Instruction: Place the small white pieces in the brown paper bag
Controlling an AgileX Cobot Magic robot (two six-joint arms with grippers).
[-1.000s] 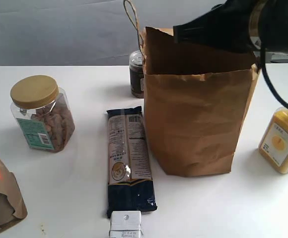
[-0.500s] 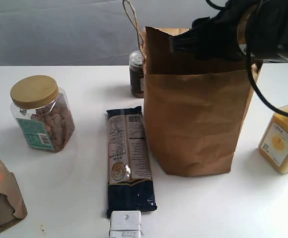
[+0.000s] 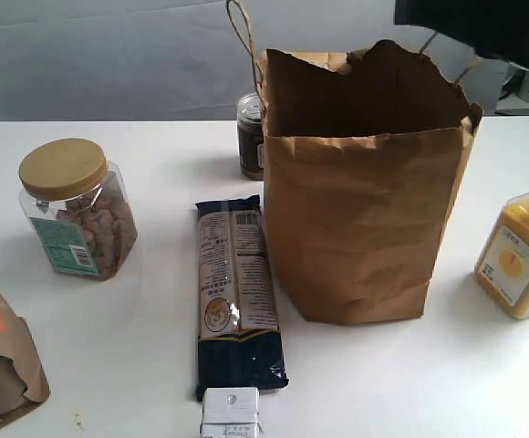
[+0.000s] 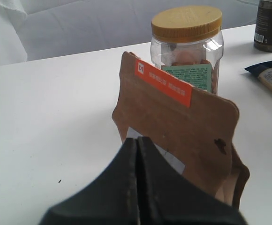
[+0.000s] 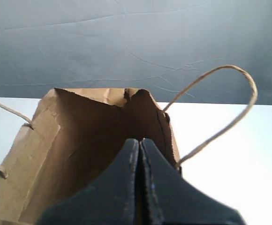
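The tall brown paper bag (image 3: 360,201) stands upright right of centre, its jagged top open, a twine handle (image 3: 243,41) rising at its back left. From the right wrist view I look into the same bag (image 5: 84,154) with a twine loop (image 5: 230,117) beside it. My right gripper (image 5: 139,140) is shut, nothing visible between its fingers, above the bag's mouth; only a dark part of that arm (image 3: 474,23) shows at the top right. My left gripper (image 4: 137,139) is shut and empty, just short of the short pouch (image 4: 183,136). No small white pieces are visible.
A nut jar with a tan lid (image 3: 77,210) stands at left, a dark noodle packet (image 3: 237,292) lies beside the bag, a white box with a screw (image 3: 231,412) at its near end. A dark jar (image 3: 250,135) is behind, a yellow bottle (image 3: 520,255) at right, an orange-labelled pouch (image 3: 0,356) near left.
The right arm has risen up and to the right, out of the bag's mouth, leaving the bag's jagged top edge uncovered. Nothing on the table has moved.
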